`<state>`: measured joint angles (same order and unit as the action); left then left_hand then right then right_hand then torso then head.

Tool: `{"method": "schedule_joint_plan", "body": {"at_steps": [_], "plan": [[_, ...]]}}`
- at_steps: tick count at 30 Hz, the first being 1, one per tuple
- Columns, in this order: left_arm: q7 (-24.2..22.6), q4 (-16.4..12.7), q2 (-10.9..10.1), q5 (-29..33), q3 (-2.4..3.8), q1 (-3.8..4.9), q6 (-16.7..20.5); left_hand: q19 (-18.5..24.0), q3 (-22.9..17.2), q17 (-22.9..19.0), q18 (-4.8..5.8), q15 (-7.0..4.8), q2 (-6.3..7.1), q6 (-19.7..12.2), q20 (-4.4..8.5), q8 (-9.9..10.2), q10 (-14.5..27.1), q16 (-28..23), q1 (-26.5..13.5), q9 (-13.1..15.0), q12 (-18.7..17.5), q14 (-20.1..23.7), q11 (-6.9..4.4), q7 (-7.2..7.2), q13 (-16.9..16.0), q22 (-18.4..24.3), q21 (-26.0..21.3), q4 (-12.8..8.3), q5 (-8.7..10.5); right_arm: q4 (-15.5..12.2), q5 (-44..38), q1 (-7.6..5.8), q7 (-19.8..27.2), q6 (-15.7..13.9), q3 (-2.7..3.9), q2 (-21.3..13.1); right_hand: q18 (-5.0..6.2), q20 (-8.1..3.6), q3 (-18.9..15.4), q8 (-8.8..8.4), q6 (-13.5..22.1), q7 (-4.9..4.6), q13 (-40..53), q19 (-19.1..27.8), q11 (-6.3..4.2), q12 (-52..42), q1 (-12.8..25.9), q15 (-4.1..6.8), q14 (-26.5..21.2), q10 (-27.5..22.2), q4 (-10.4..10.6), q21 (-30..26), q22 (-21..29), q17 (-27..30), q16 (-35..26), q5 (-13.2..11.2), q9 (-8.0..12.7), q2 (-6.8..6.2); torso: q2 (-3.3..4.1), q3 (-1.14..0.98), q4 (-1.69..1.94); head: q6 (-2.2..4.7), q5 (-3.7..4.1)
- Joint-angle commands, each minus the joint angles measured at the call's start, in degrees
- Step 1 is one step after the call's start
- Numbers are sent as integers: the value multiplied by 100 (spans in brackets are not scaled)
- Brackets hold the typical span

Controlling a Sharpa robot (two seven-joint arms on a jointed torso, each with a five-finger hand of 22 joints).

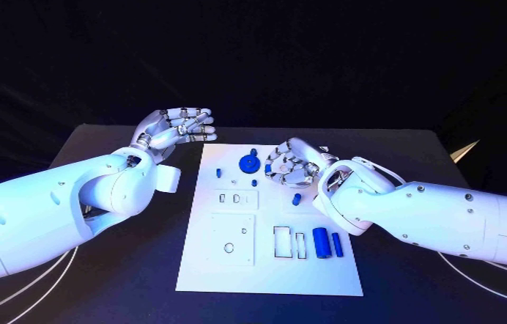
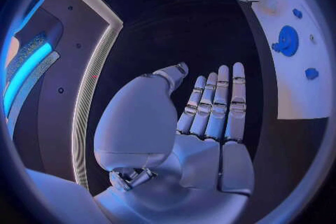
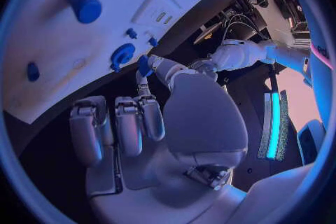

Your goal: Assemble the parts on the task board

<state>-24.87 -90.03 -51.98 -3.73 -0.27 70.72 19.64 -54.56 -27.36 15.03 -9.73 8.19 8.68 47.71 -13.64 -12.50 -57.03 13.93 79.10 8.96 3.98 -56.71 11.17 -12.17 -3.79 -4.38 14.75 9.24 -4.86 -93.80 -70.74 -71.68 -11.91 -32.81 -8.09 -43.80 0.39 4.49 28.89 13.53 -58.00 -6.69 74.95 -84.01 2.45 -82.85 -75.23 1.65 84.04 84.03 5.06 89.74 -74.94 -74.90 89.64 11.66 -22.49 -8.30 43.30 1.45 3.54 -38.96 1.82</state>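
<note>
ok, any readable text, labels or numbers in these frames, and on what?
None readable. The task board carries only outlines, slots and blue parts such as the gear, no print. The left hand and right hand show no legible markings. The lit panels in the wrist views carry no words that I can make out.

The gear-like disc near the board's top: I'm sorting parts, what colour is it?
Blue. The gear-like disc shows best in the head view.
</note>
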Motion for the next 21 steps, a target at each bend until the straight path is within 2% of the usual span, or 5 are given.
{"method": "schedule_joint_plan", "body": {"at_steps": [1, 4, 11, 21], "plan": [[-40, 5, 31, 11, 1, 1, -120, -20, -1, 7, -73, 7, 0, -48, -17, 24, 23, -40, 73, -7, -24, 23, 16, -256, -3, 6, 10, -42, 20, -40, -450, 53, -508, -37, -11, 147, -39, -48, 20, 90, -14, 19, 901, -599, -57, -23, -1, 38, 596, 79, -3, 26, -1506, -1510, 36, 35, -142, 41, 0, 8, -3, -38, -76], [-40, 11, 50, 11, 0, 1, -135, -20, -1, 7, -73, 7, 0, -48, -17, 24, 23, -40, 73, -7, -24, 23, 16, -256, -3, 6, 10, -42, 20, -45, -750, 122, -622, -20, -23, 280, -39, -48, 20, 92, -13, 18, 903, -599, -56, -25, 2, 38, 596, 81, -3, 26, -1506, -1510, 36, 35, -144, 41, 2, 10, 4, -7, -77], [-39, 15, 78, 11, 0, 2, -154, -20, 1, 9, -73, 7, 2, -49, -17, 24, 23, -41, 71, -7, -24, 23, 16, -255, -4, 7, 9, -41, 21, 4, -1097, 276, -775, 61, -46, 525, -39, -49, 15, 99, -10, 16, 901, -599, -55, -22, 19, 39, 596, 80, -2, 26, -1506, -1510, 36, 34, -150, 34, 6, 2, 14, -52, -118], [-40, 18, 95, 11, 0, 2, -171, -20, 1, 9, -73, 7, 2, -49, -17, 24, 23, -41, 71, -7, -24, 23, 16, -255, -4, 7, 9, -41, 21, 73, -1258, 420, -875, 189, -62, 727, -39, -50, 8, 106, 5, 13, 903, -599, -52, -22, 53, 38, 596, 81, 3, 26, -1506, -1510, 36, 36, -159, 21, 9, -7, -3, -95, -152]]}}
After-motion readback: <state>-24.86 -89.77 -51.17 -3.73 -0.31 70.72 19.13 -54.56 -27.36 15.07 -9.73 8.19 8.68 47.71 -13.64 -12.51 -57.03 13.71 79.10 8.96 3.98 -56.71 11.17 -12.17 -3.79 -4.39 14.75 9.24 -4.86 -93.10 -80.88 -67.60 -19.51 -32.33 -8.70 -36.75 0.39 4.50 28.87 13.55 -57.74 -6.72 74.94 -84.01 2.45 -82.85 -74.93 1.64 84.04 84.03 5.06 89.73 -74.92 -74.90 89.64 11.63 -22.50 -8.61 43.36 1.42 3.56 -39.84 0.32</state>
